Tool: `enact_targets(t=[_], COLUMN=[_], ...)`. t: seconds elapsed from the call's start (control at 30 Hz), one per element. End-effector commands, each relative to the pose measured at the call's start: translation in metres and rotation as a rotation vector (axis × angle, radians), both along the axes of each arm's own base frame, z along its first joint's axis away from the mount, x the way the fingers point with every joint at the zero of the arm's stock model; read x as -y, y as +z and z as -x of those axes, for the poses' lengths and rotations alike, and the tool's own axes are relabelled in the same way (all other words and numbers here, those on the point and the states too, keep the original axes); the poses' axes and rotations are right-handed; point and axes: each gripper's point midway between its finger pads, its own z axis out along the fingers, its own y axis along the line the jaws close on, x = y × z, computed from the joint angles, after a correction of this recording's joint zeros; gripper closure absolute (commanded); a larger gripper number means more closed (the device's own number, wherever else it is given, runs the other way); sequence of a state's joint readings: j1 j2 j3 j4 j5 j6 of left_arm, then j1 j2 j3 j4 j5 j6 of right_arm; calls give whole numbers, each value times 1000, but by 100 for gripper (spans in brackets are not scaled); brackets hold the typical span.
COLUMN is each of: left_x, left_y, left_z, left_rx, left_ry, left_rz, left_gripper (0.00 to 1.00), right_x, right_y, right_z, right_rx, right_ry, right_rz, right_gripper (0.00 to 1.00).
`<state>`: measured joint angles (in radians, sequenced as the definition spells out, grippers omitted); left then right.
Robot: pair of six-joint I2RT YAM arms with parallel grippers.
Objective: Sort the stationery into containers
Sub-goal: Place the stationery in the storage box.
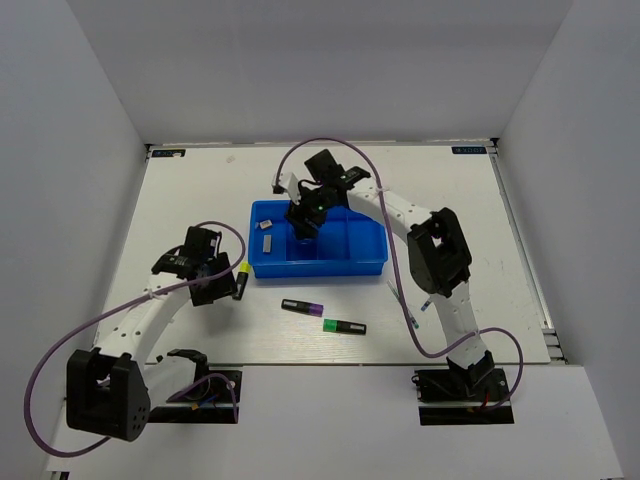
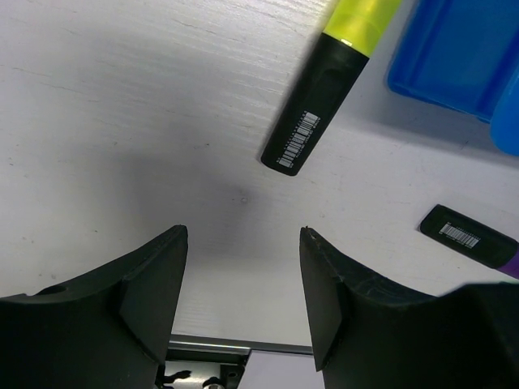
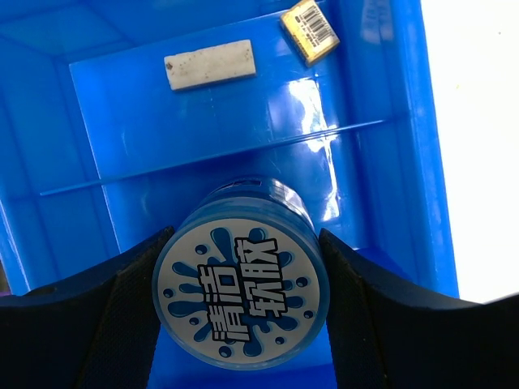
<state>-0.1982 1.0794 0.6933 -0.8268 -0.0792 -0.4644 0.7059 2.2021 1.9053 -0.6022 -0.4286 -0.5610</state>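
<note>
The round blue-white roll (image 3: 241,292) sits pinched between my right fingers (image 3: 243,237), one pad on each curved side, hanging over the blue tray (image 3: 122,113), which lies at the centre of the top view. It hovers low in the wrist frame, just below a thin divider (image 3: 211,151). Across that divider lie the grey-white block (image 3: 210,64) and a small barcoded piece (image 3: 309,30) at the upper right. My worry is the drop: I judge the roll is above the floor, so letting go here may send it bouncing or rolling on its edge, and any drift upward in the frame could land it on the divider or among the wrong things. My left fingers (image 2: 243,235) are spread and hold nothing above the tabletop (image 2: 122,121). The yellow highlighter (image 2: 324,81) lies beyond them at a slant, its yellow end near the tray's corner, so a skewed closing could push it away. The purple highlighter (image 2: 474,239) and green highlighter (image 1: 344,326) lie below the tray in the top view.
</note>
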Motion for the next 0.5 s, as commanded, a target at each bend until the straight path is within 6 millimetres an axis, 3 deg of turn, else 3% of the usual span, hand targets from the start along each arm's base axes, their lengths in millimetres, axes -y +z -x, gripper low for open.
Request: enact_targets(t=[0.0,0.13,0.33,0.47], left_x=[5,10,15,18], left_y=[1,3,2,1], left_z=[-8,-15,-29,-44], left_rx=[23,30,24,75], left_ry=[-1,-16,-73,-135], left_rz=[27,44,43,37], left_gripper=[32,32,39,39], right_x=[-12,-8,-5,-1], right_y=[26,30,53,56], right_z=[-1,1,3,5], right_rx=[64,71,95,97], right_ry=[39,36,15,0], right_rz=[-55,-40,-66,-55], right_gripper=[57,20,18,17])
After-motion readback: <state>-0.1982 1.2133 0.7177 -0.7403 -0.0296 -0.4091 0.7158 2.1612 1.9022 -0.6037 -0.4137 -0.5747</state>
